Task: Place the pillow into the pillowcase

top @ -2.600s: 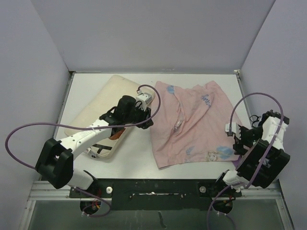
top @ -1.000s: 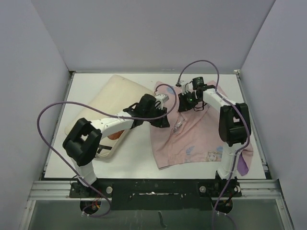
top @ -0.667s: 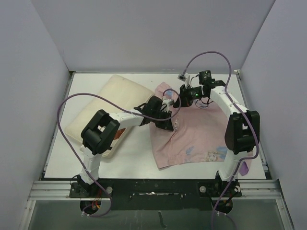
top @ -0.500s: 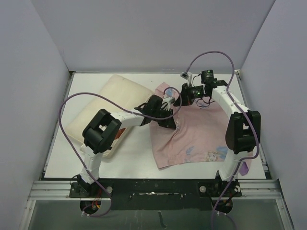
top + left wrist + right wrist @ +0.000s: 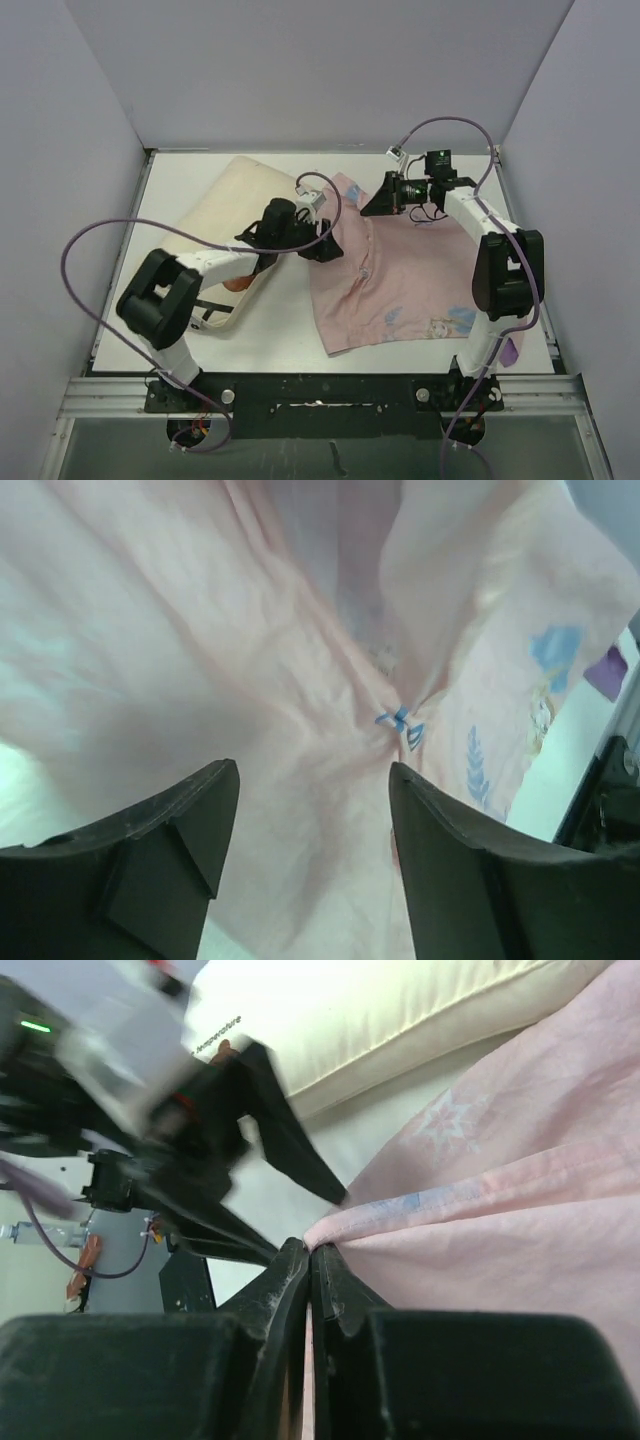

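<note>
The cream pillow (image 5: 225, 210) lies on the left of the table; its edge also shows in the right wrist view (image 5: 400, 1010). The pale pink pillowcase (image 5: 410, 270) is spread at centre right, with faint blue marks. My right gripper (image 5: 370, 207) is shut on the pillowcase's upper left edge (image 5: 420, 1210) and holds it raised; the jaws pinch the hem (image 5: 311, 1247). My left gripper (image 5: 325, 246) hovers open at the pillowcase's left edge, between pillow and case. Wrinkled pink pillowcase fabric (image 5: 300, 680) lies beneath its spread fingers (image 5: 313, 770), with nothing between them.
Grey walls close in the white table (image 5: 270, 330) on three sides. A purple corner of fabric (image 5: 508, 348) shows at the right arm's base. Purple cables (image 5: 90, 250) loop above both arms. The black frame rail (image 5: 320, 392) runs along the near edge.
My left gripper has opened and drawn back left to the pillowcase's edge. The right gripper has moved well to the left and shut on the raised edge.
</note>
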Tool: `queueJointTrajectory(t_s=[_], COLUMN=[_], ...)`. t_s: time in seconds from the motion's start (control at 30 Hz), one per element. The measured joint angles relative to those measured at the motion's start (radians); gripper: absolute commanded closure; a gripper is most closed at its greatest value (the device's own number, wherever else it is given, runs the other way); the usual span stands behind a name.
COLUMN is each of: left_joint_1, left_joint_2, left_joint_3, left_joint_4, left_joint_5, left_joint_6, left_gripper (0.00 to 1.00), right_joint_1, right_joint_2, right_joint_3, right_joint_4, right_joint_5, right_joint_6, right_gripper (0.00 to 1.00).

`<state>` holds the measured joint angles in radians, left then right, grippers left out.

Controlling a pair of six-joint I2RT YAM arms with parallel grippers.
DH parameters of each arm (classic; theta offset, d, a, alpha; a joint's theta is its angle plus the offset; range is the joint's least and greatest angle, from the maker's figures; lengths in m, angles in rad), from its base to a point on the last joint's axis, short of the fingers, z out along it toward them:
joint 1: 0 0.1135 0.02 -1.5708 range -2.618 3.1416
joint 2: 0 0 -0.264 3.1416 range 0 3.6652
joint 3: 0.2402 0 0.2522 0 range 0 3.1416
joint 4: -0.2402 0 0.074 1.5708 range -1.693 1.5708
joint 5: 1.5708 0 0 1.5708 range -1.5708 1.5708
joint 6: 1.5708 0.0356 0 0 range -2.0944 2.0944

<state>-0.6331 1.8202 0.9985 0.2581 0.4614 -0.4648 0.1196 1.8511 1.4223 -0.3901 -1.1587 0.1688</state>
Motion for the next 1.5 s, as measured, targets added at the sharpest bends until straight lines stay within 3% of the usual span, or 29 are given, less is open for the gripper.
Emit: queueJointTrajectory(t_s=[0.07, 0.13, 0.23, 0.37, 0.5, 0.73, 1.03, 1.23, 1.33, 1.37, 1.43, 1.5], left_joint_1=[0.016, 0.023, 0.048, 0.134, 0.2, 0.204, 0.204, 0.218, 0.237, 0.241, 0.25, 0.261], left_joint_2=[-0.113, -0.257, -0.465, -0.573, -0.556, -0.371, -0.079, 0.088, 0.142, 0.15, 0.159, 0.165], left_joint_3=[-0.003, -0.003, 0.009, 0.068, 0.096, 0.154, 0.478, 0.56, 0.572, 0.573, 0.574, 0.574], left_joint_4=[-0.059, -0.13, -0.275, -0.503, -0.75, -0.962, -0.952, -0.958, -0.957, -0.954, -0.949, -0.939], left_joint_5=[-0.064, -0.15, -0.248, -0.385, -0.514, -0.575, -0.645, -0.665, -0.64, -0.631, -0.603, -0.558], left_joint_6=[0.069, 0.156, 0.27, 0.354, 0.385, 0.399, 0.438, 0.431, 0.41, 0.402, 0.394, 0.399], left_gripper=[0.22, 0.19, 0.15, 0.13, 0.13, 0.12, 0.1, 0.1, 0.25, 0.37, 0.7, 0.9], right_joint_1=[0.013, 0.03, 0.069, 0.118, 0.127, 0.112, 0.109, 0.109, 0.109, 0.109, 0.109, 0.109], right_joint_2=[0.0, 0.0, 0.005, 0.038, 0.059, 0.058, 0.057, 0.053, 0.053, 0.053, 0.053, 0.053], right_joint_3=[-0.002, -0.002, 0.0, 0.048, 0.143, 0.285, 0.286, 0.271, 0.27, 0.27, 0.27, 0.27], right_joint_4=[-0.001, -0.006, -0.033, -0.123, -0.24, -0.393, -0.48, -0.503, -0.509, -0.509, -0.509, -0.509], right_joint_5=[0.027, 0.053, 0.107, 0.175, 0.206, 0.163, 0.126, 0.12, 0.116, 0.114, 0.109, 0.104], right_joint_6=[0.003, -0.003, -0.029, -0.147, -0.331, -0.603, -0.732, -0.777, -0.79, -0.791, -0.793, -0.794], right_gripper=[0.99, 0.92, 0.74, 0.44, 0.27, 0.23, 0.22, 0.22, 0.22, 0.22, 0.22, 0.22])
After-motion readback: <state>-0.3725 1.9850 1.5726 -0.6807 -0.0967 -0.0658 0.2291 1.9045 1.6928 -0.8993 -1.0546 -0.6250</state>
